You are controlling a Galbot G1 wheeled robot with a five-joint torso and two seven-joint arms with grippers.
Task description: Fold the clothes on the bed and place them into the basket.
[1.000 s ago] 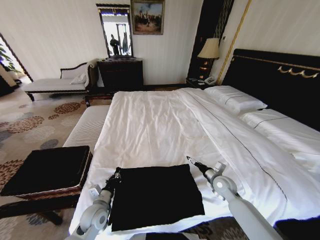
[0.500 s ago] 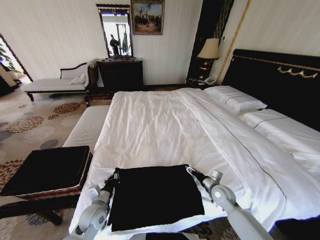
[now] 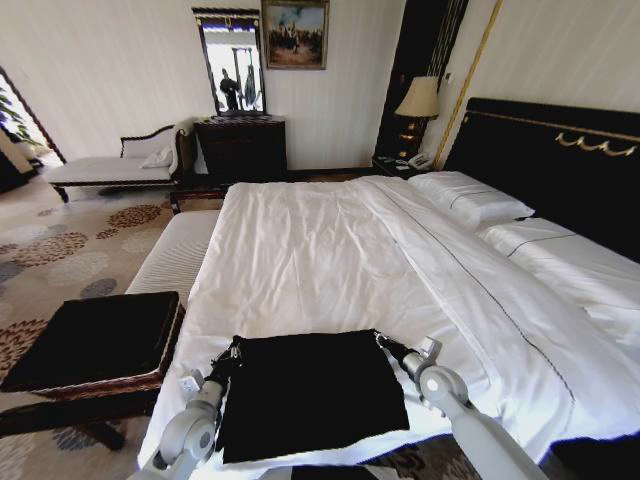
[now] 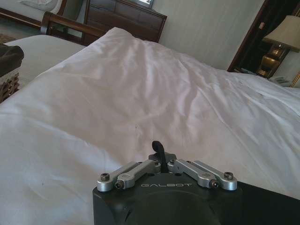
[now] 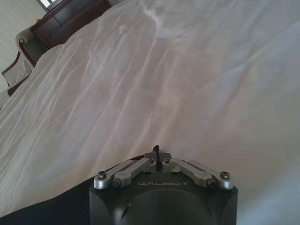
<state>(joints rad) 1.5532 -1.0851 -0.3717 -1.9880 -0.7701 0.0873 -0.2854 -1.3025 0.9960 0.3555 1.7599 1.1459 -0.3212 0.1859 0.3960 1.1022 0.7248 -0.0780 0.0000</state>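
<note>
The black T-shirt (image 3: 312, 392) lies flat as a dark rectangle at the foot of the bed (image 3: 330, 250), at 6 o'clock in the head view. The left gripper (image 3: 233, 350) sits at its far corner at 10 o'clock, the right gripper (image 3: 381, 340) at its far corner at 2 o'clock, each seemingly pinched together on the fabric edge, likely to lift it for a fold. The lined wicker basket (image 3: 95, 340) waits at 9 o'clock beside the bed.

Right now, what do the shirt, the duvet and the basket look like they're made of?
Shirt: soft matte black fabric, probably cotton knit; it lies limp and flat. Duvet: smooth white woven cloth, likely cotton, faintly sheened and creased. Basket: brown woven wicker along the rim, with a black fabric lining.
</note>
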